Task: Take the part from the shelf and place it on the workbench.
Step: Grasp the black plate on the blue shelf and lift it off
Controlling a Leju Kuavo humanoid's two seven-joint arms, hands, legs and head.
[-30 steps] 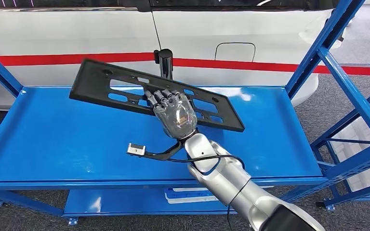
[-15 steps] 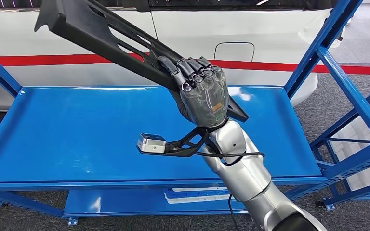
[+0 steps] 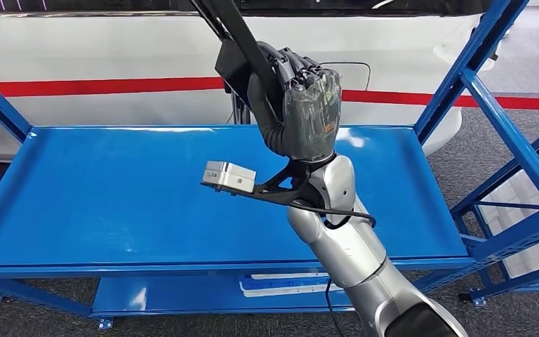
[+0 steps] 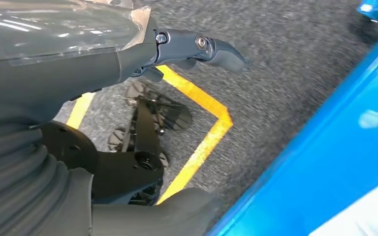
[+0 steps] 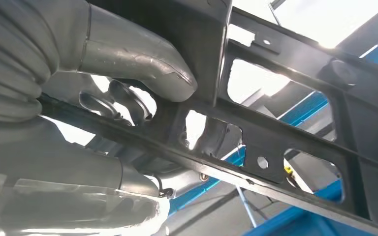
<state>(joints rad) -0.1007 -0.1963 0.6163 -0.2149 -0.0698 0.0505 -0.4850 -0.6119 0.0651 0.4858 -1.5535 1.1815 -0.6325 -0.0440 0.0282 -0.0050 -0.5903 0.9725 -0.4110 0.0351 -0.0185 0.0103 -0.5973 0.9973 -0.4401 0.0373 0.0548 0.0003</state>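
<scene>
From the head view, the right hand (image 3: pixel 302 105) is raised well above the blue shelf (image 3: pixel 112 203), its dark fingers wrapped tight around the part (image 3: pixel 242 38), a flat matte black plastic panel seen nearly edge-on, running up and away from the hand out of the top of the picture. The shelf deck below the hand is smooth glossy blue metal with a raised lip, carried on blue steel uprights. Behind the hand stands a white car body (image 3: pixel 393 56) with a red stripe; the floor beside the shelf is grey speckled carpet.

In the right wrist view, the thick grey thumb (image 5: pixel 142 64) presses on one face of the part (image 5: pixel 295 132), whose ribbed frame has rounded rectangular cut-outs and small round holes.

In the left wrist view, the left hand (image 4: pixel 197 46) hangs over rough grey floor (image 4: pixel 295 64) crossed by yellow tape (image 4: pixel 202 142); its fingers are apart and hold nothing.
</scene>
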